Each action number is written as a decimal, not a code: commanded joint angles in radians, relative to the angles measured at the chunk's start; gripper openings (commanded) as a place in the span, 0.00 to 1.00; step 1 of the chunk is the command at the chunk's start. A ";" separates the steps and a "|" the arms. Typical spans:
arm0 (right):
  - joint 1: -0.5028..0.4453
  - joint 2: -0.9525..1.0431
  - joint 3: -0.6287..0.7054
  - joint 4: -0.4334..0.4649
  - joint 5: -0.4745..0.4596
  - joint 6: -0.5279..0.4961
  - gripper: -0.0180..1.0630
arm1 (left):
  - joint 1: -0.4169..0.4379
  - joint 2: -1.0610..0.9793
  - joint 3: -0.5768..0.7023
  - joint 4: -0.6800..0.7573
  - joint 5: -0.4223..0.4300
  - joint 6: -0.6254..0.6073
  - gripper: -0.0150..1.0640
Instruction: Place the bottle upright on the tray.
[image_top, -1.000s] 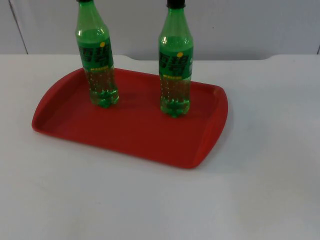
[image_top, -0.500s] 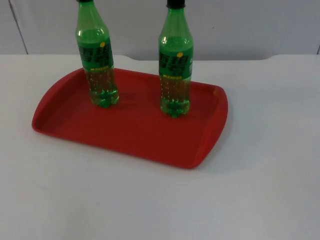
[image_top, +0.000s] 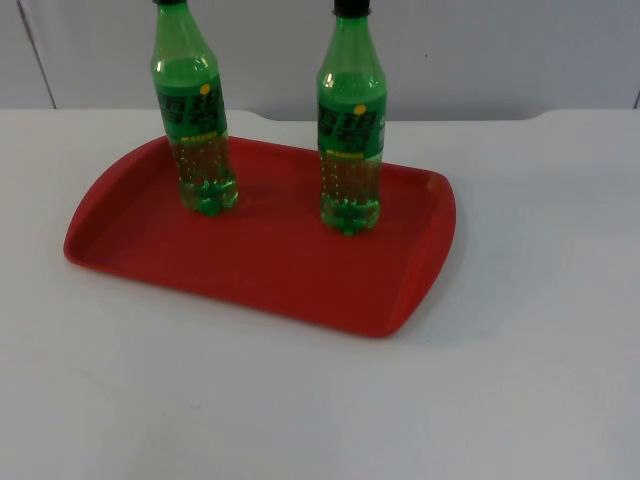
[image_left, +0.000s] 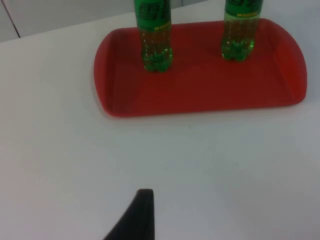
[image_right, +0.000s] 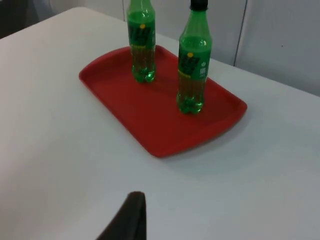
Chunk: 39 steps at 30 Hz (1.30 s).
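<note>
Both bottles upright on tray

We see the left bottle (image_top: 193, 120) and right bottle (image_top: 351, 130) standing on the red tray (image_top: 250, 275), well apart. Left claw (image_left: 137, 215) and right claw (image_right: 130, 215) wait over the bench (image_top: 520, 380); we cannot tell their state.

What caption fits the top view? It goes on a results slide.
Two green bottles, left and right, stand upright and apart on the red tray on the white table.

White table top (image_top: 540, 380) against a grey partition wall (image_top: 480, 50) with 2 vertical seams.
</note>
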 joint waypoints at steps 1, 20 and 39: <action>-0.001 -0.035 0.005 -0.006 0.041 -0.010 0.99 | -0.007 -0.004 0.004 0.002 -0.006 -0.001 0.99; -0.001 -0.146 0.105 -0.060 0.075 0.057 0.99 | -0.007 -0.004 0.004 0.002 -0.006 -0.001 0.99; -0.001 -0.146 0.127 -0.114 0.112 0.127 0.99 | -0.007 -0.004 0.004 0.002 -0.006 -0.001 0.99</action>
